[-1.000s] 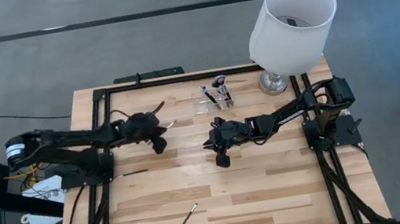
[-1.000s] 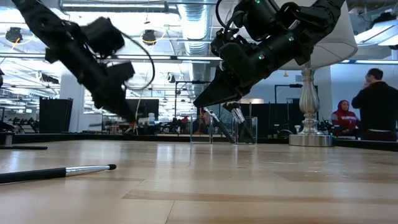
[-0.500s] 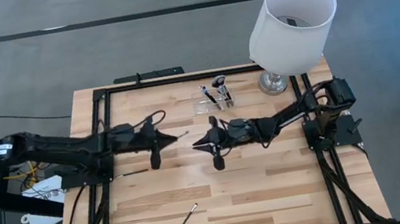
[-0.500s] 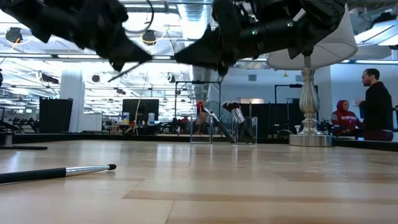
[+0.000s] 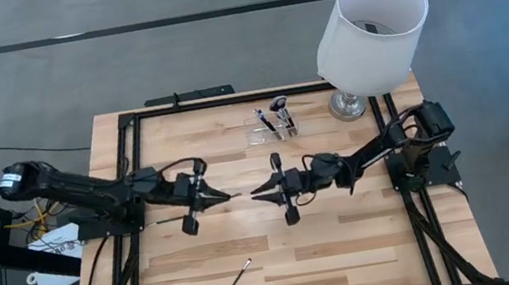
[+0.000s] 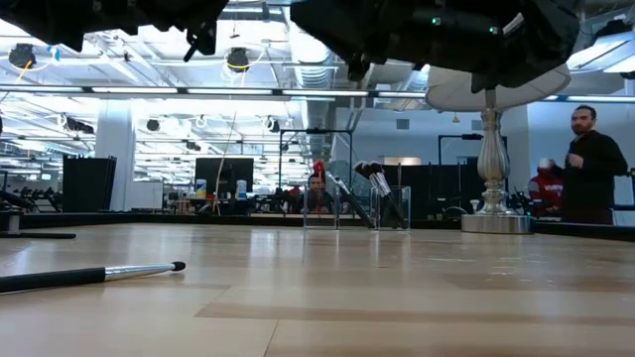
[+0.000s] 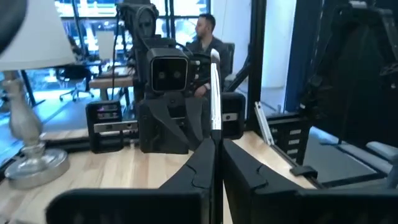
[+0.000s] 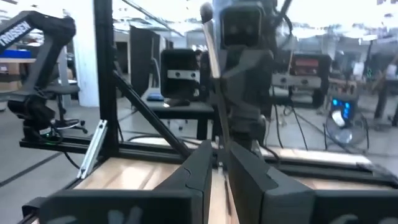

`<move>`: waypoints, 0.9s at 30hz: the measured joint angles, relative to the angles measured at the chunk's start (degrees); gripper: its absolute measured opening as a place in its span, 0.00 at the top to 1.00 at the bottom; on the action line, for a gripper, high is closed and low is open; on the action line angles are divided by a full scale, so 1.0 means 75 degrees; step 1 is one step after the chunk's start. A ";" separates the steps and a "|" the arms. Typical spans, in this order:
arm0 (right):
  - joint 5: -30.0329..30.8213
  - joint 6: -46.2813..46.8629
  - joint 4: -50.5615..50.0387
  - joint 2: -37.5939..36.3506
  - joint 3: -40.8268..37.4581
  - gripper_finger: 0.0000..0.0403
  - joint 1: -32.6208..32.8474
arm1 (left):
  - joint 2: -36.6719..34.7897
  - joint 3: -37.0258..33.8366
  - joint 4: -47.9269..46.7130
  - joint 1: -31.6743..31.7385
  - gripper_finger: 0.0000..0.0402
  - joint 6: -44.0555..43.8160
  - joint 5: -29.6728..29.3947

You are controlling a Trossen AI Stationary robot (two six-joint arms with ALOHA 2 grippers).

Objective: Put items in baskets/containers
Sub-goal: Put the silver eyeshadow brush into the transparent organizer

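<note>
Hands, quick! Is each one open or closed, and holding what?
Left hand: closed, holding a brush.
Right hand: facing the left hand at the brush; slightly open, holding nothing.

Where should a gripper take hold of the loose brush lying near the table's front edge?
Mid-handle, from straight above, jaws closing across the shaft. The brush lies flat and diagonal on the table, and it is too thin to be taken from the side.

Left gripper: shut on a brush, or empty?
Shut on a brush: the left gripper pinches its black handle, standing between the fingers.
</note>
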 joint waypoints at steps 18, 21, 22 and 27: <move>0.1319 -0.1049 -0.0191 -0.0618 0.0000 0.68 0.0690 | 0.2715 -0.0003 0.3768 0.0012 0.95 0.0000 0.0000; 0.1393 -0.1042 -0.0203 -0.0612 0.0000 0.62 0.0688 | 0.2980 0.0000 0.4206 0.0012 0.95 -0.0018 0.0000; 0.1395 -0.1039 -0.0198 -0.0612 0.0000 0.60 0.0688 | 0.3050 0.0000 0.4280 0.0012 0.95 -0.0018 -0.0002; 0.1389 -0.1028 -0.0014 -0.0606 0.0008 0.55 0.0690 | 0.3241 0.0061 0.4384 0.0058 0.95 -0.0024 -0.0055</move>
